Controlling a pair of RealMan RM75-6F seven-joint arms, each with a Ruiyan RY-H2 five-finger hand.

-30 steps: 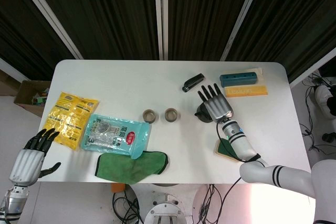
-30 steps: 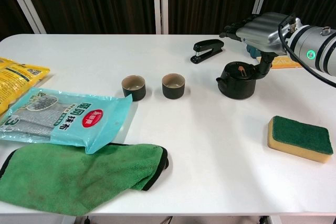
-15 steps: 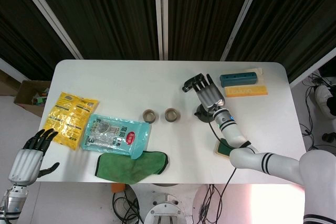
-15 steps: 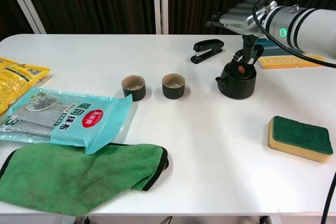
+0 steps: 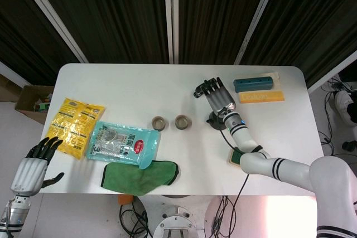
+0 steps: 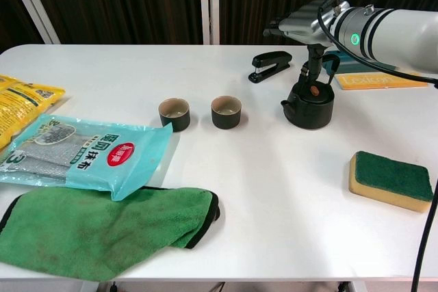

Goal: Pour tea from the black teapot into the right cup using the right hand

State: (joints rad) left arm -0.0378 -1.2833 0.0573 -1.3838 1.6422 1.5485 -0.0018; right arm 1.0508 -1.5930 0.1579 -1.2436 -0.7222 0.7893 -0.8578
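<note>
My right hand (image 6: pixel 308 22) hovers directly above the black teapot (image 6: pixel 308 104), fingers spread flat, thumb hanging toward its handle, gripping nothing; the pot sits right of the right cup (image 6: pixel 226 111), spout facing it, so I go down

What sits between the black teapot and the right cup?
Nothing: only bare table lies between the black teapot and the right cup, clearest in the chest view.

Green cloth (image 6: pixel 102 227) at the front edge, teal packet (image 6: pixel 82 155) overlapping it, yellow packet (image 5: pixel 73 125), black stapler (image 6: pixel 270 66), green-topped sponge (image 6: pixel 391 180), possibly boxes (image 5: pixel 254 84) behind.
</note>
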